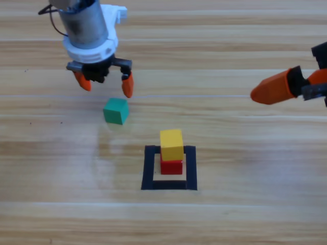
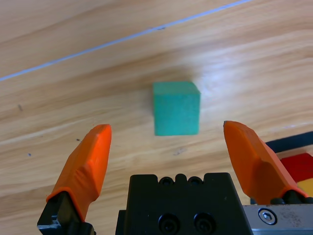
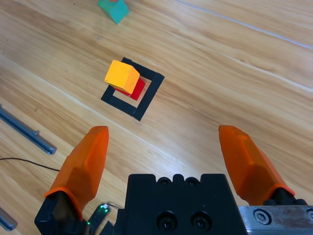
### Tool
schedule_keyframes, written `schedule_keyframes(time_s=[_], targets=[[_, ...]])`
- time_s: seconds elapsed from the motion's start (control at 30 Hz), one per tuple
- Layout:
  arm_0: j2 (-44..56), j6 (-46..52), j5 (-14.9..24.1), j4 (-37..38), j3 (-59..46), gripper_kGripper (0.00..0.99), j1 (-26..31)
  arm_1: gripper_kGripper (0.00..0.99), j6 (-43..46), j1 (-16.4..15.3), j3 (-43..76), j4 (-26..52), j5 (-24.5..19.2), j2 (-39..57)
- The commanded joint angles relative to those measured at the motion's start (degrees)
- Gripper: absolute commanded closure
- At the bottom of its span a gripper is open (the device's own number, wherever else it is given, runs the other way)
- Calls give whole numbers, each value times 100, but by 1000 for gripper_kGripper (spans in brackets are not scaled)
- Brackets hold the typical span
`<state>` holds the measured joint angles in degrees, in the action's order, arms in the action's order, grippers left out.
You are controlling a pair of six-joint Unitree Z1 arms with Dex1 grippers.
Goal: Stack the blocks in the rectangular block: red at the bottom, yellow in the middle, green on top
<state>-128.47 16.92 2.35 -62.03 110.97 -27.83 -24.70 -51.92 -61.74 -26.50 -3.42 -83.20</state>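
— Where does everything sit on the desk (image 1: 245, 214)?
— The left gripper (image 1: 104, 84) hangs just above and behind the green cube (image 1: 116, 111), jaws spread wide, grasping nothing; the right gripper (image 3: 164, 161) waits at the right edge, jaws released too.
— And the tape square (image 1: 148, 168)?
— It rings the red cube (image 1: 171, 166); the yellow cube (image 1: 171, 144) rests on the red; the green lies outside, up-left.

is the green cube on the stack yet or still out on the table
Still out. The green cube sits on bare wood outside the tape square, ahead of the open left gripper. The yellow cube tops the red cube.
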Motion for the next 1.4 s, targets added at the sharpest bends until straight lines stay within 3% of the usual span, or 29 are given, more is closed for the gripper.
schedule_keyframes(time_s=[0.03, 0.6, 1.4], targets=[[-328, 216, 81, -46, -85, 13, -407, 0, 62, 147, 338, 180, 35, 137], [-662, 383, 240, 270, -401, 16, -425, 0, 185, 147, 769, 839, 52, 93], [-741, 259, 231, 842, -753, 47, -231, 0, 264, 104, 874, 1094, 202, -197]])
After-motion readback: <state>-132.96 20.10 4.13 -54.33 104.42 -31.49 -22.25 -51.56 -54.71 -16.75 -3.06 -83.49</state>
